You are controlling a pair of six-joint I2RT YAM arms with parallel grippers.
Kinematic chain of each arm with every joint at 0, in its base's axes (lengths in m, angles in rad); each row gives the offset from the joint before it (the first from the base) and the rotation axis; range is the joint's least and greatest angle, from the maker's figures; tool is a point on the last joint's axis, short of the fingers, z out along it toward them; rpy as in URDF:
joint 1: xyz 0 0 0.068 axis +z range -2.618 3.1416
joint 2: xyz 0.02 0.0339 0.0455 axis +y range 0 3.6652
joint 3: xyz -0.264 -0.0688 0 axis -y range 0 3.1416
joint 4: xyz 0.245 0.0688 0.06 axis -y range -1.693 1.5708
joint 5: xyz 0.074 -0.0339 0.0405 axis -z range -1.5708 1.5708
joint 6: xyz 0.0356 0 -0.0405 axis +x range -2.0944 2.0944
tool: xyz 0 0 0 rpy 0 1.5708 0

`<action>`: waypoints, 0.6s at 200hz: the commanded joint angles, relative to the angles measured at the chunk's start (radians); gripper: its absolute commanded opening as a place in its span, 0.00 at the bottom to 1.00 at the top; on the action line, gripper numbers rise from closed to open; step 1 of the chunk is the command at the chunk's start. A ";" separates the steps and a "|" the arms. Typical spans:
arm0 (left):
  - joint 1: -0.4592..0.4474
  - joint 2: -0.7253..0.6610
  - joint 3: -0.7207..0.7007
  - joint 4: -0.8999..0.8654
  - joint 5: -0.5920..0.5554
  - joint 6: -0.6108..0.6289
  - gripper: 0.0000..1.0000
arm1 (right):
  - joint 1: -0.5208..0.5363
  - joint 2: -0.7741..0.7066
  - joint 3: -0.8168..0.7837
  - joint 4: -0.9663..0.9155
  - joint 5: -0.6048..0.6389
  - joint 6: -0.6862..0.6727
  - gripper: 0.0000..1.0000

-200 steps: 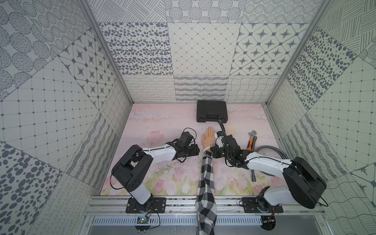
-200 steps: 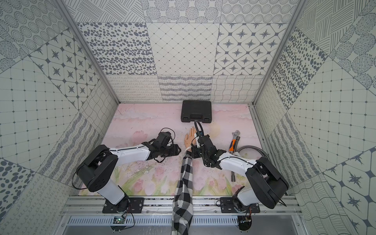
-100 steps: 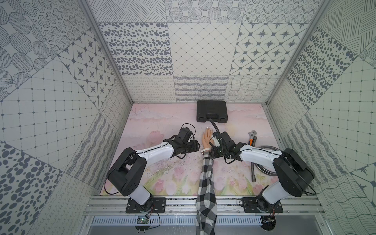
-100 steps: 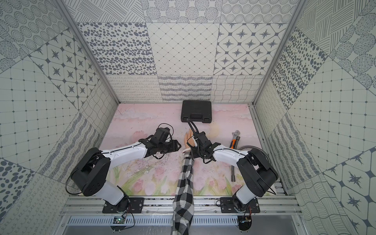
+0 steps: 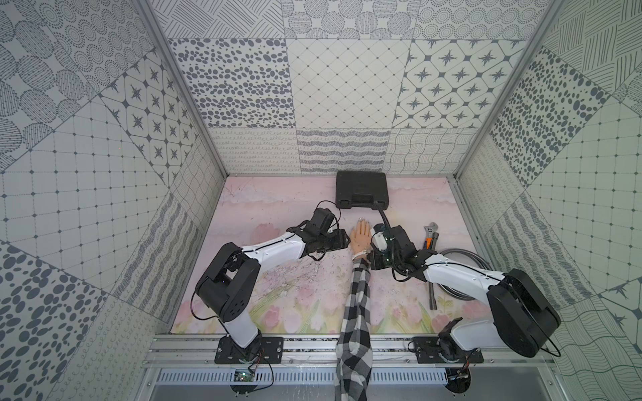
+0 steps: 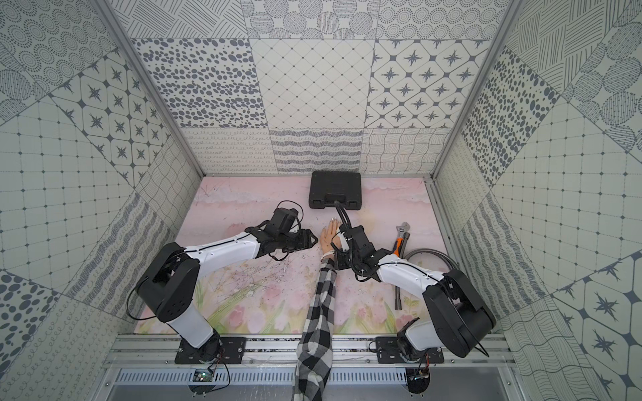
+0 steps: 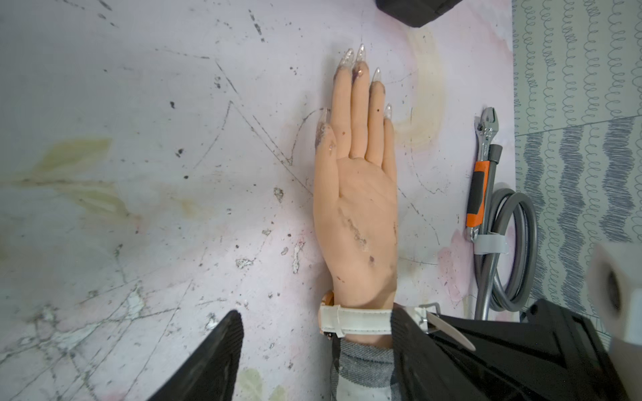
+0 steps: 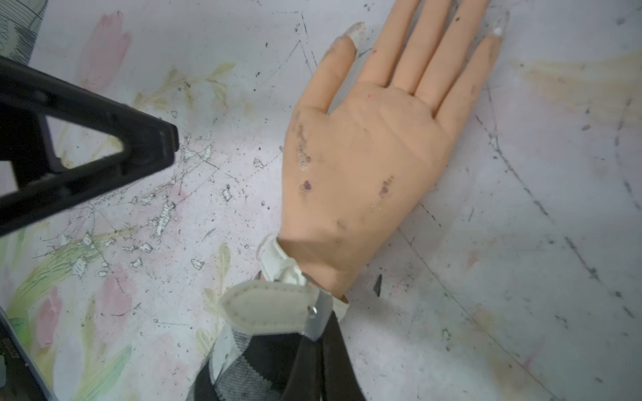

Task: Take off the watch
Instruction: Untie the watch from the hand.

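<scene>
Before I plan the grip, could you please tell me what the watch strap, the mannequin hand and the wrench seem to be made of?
Watch strap: probably pale leather or imitation, matte, stitched edge; buckle shiny metal. Mannequin hand: likely soft rubber or silicone, matte, scuffed skin-toned surface. Wrench: polished steel head, orange-and-black grip looks rubbery.

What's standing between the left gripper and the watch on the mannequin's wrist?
Nothing visible. Only bare mat lies between the open left gripper and the watch on the wrist of the mannequin hand. The right gripper, on the opposite side, is shut on its strap.
</scene>
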State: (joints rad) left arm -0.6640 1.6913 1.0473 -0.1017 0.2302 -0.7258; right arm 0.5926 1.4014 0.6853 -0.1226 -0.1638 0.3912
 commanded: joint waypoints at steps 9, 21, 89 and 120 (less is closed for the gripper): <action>-0.016 0.040 0.075 -0.009 0.043 -0.008 0.69 | -0.007 -0.040 -0.002 0.121 -0.084 -0.017 0.00; -0.019 0.046 0.091 -0.007 0.046 -0.010 0.69 | -0.007 -0.039 0.010 0.123 -0.102 -0.018 0.00; -0.056 0.120 0.194 -0.041 0.069 0.003 0.69 | -0.005 -0.011 0.049 0.096 -0.132 -0.037 0.00; -0.079 0.154 0.212 -0.051 0.076 0.003 0.69 | -0.004 -0.006 0.052 0.100 -0.134 -0.031 0.00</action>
State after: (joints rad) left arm -0.7204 1.8122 1.2285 -0.1169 0.2771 -0.7292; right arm 0.5869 1.3956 0.6899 -0.1085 -0.2695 0.3767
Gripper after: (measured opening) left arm 0.692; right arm 0.050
